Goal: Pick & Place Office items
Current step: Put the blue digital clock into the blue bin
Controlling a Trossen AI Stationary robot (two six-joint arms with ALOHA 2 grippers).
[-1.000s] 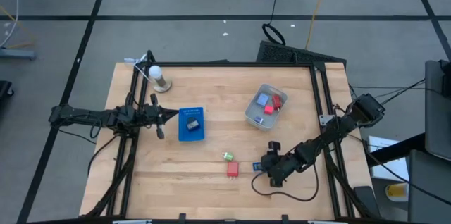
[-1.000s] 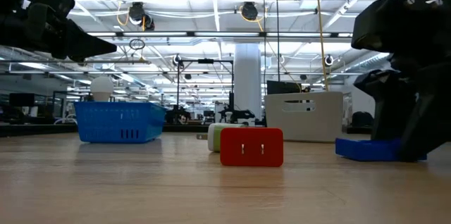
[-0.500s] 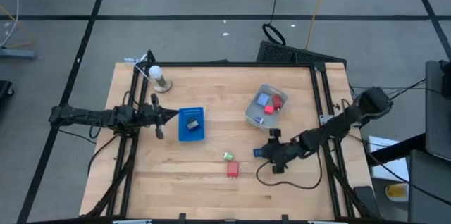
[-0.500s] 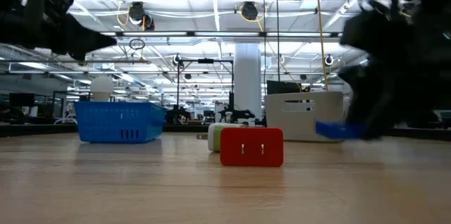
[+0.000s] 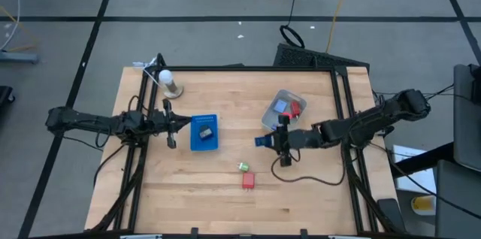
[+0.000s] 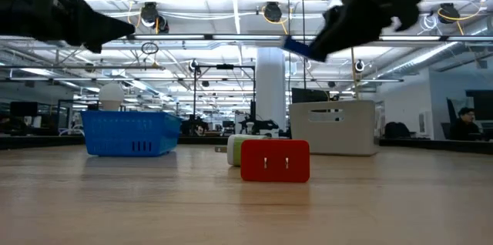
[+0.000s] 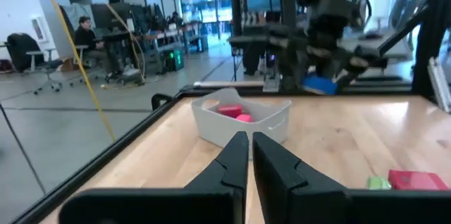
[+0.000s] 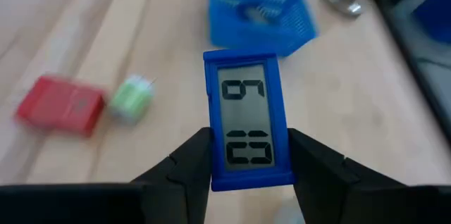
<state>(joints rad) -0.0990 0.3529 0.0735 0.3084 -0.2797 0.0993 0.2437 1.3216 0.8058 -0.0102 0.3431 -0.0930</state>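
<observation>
Right gripper carries a blue timer above the table, just beside the clear tub.

The right gripper has its fingers part-closed on the sides of a small blue timer with a grey display, pinching it by its narrow edges so the face stays clear; in the overhead view it hangs off the table just beside the clear tub, which already holds red and blue pieces, likely on its way to the left gripper. A red block and a green piece lie on the wood nearby, unpicked. A dark item sits in the blue basket. The left gripper waits, fingers together and empty, beside that basket.
</observation>
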